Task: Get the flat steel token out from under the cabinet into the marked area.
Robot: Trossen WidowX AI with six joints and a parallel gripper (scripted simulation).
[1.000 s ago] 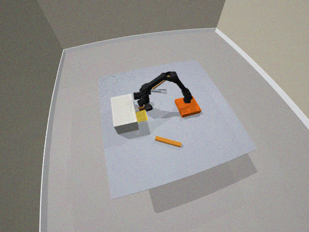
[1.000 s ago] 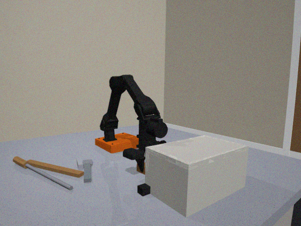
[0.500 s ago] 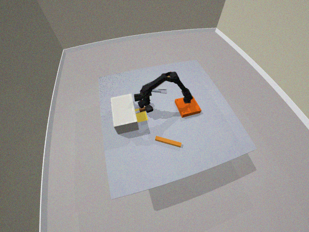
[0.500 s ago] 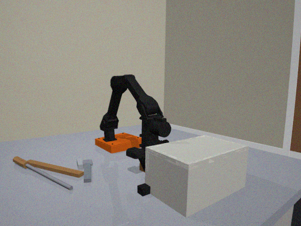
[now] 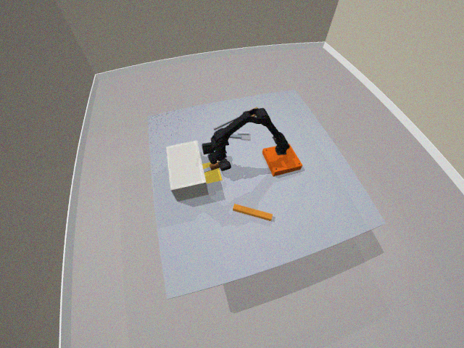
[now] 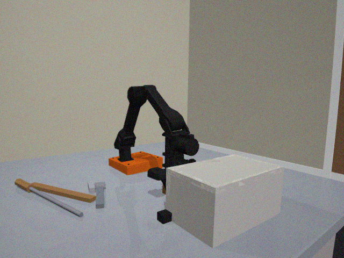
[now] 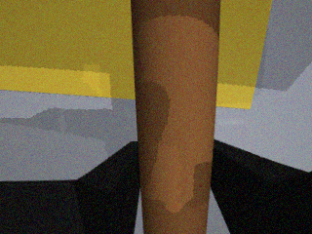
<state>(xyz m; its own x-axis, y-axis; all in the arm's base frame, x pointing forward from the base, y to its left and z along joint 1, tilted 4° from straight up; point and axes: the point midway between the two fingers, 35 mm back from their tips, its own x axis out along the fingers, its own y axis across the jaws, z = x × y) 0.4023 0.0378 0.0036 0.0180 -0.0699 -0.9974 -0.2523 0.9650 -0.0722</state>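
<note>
The white cabinet [image 5: 185, 164] [image 6: 191, 205] stands with the yellow marked area [image 5: 214, 176] [image 7: 54, 29] at its front. My gripper [image 5: 218, 164] [image 7: 171, 148] is shut on a brown round tool handle [image 5: 214, 165] [image 7: 177, 117] [image 6: 164, 190], in front of the cabinet. In the wrist view the handle runs up the picture across the marked area. Its far end is out of that view, and whether the tool reaches under the cabinet cannot be told. The steel token does not show in any view; the vent slots are not visible either.
An orange bar [image 5: 251, 212] lies on the table. A grey-headed tool [image 5: 244, 136] [image 6: 100, 195], a wooden stick [image 6: 63, 192] and a grey rod with a wooden handle [image 6: 55, 201] lie to another side. A small black cube [image 6: 164, 216] is beside the cabinet's corner.
</note>
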